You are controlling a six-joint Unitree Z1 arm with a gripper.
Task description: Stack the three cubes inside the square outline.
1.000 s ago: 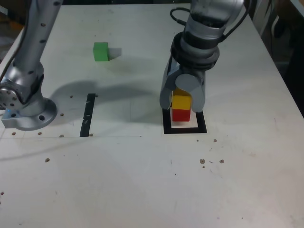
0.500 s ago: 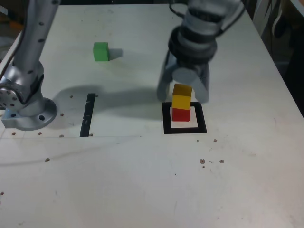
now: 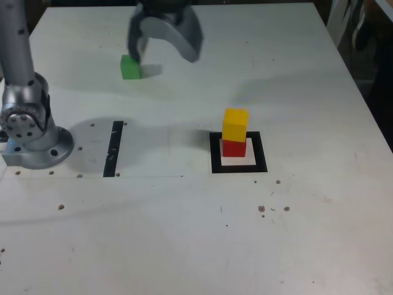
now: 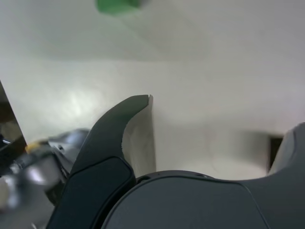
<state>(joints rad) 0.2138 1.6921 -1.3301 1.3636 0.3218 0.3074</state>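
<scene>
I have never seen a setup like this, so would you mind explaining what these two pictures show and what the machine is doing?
It is a single robot arm on a white table. One picture comes from a fixed camera looking down at the table; the other from a camera on the arm's wrist, looking past its own fingers. The gripper is open and empty, hanging near the green cube. The yellow cube sits on the red cube inside the square outline. A black tape strip lies apart.

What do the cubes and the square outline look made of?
Yellow cube, red cube and green cube: probably painted wood or plastic, matte, solid colour, crisp edges. Square outline: apparently black tape, flat on the table, slightly glossy.
</scene>
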